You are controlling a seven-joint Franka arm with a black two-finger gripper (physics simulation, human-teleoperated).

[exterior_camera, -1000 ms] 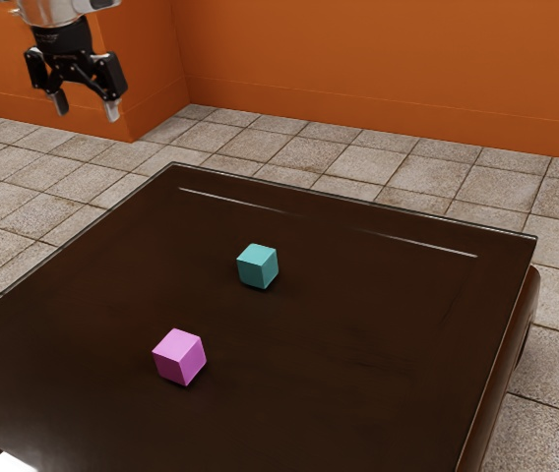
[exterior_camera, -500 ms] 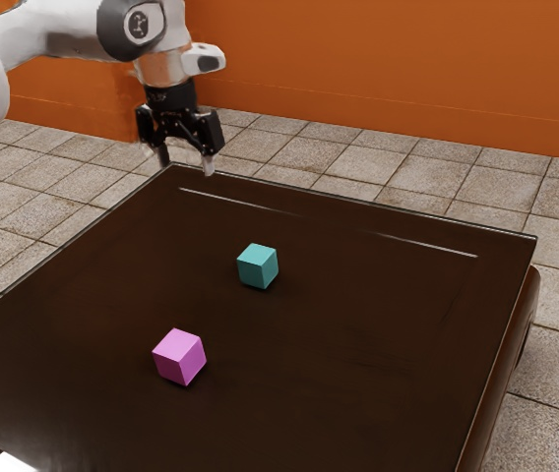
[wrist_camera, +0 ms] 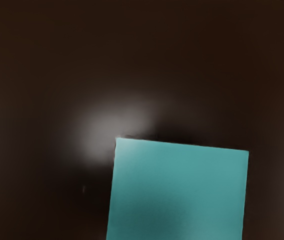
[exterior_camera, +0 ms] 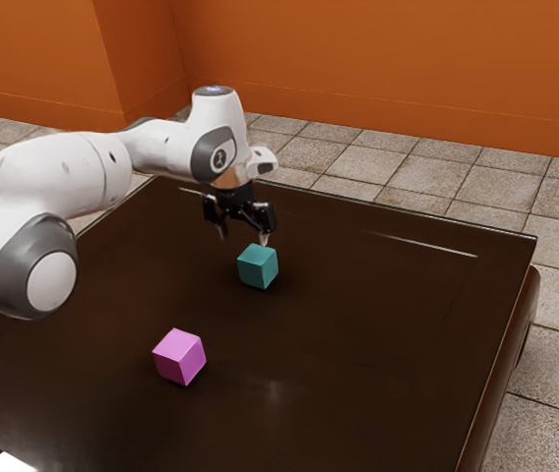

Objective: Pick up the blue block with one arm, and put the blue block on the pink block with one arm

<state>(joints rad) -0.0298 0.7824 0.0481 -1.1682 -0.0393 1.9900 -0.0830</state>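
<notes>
Dark table (exterior_camera: 388,334) bears the blue block (exterior_camera: 258,265), ungrasped and well apart from the pink block (exterior_camera: 179,356), with the gripper (exterior_camera: 242,234) poised just above it, fingers spread and empty, so grasp, lift and stacking are all left to do.

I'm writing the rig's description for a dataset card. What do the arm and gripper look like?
The arm is white, of thick rounded links with round grey caps at the joints; one cap bears a small marking. A blue ring sits atop one joint. The gripper is black, with two short fingers tipped pale.
</notes>
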